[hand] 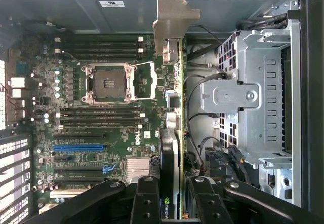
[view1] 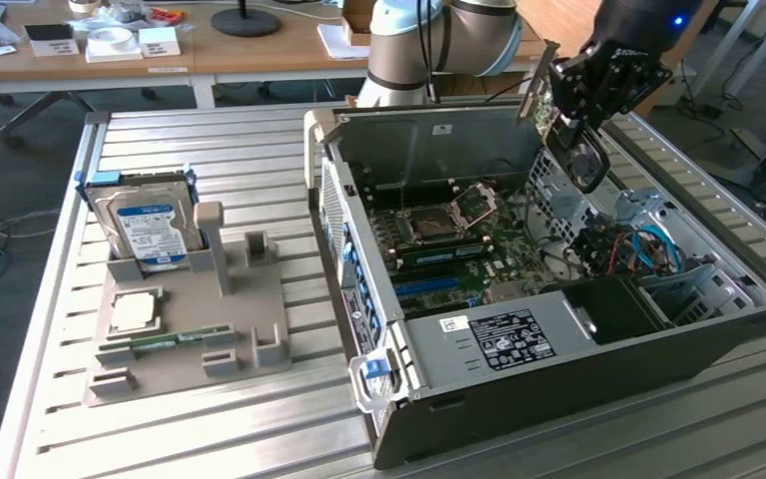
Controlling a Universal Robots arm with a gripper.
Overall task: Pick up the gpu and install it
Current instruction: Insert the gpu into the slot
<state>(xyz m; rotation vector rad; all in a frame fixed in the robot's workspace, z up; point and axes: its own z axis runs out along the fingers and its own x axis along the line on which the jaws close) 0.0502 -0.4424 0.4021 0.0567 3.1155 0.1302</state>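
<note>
Quick status from my side. My end effector (view1: 585,112) (hand: 173,184) has the gpu (view1: 580,158) (hand: 170,153) in it. The jaws are closed down most of the way and pinch the card across its thin faces, one finger on each side. That means the card is off the surface (view1: 210,140) and up in the air over the open case (view1: 517,399), above the end of it on the exterior view's right.

The bit that matters is how the card sits. It's on edge, so in the wrist view I'm looking right down its thin side. Its long axis runs straight out from my fingers, with the silver bracket (view1: 538,85) (hand: 171,16) at the far end, out by the case's back wall.

Below it, the card's edge lines up over the strip between the motherboard (view1: 477,249) (hand: 116,143) and the metal drive cage (hand: 248,97). So it isn't over the blue slot (view1: 426,287) (hand: 78,147). That slot lies off to one side of the card, well apart from it.

As far as I can read it, the card's length also runs crosswise to the slot, about a quarter turn off. It's nowhere near seated, and I can't see it touching the board.
</note>
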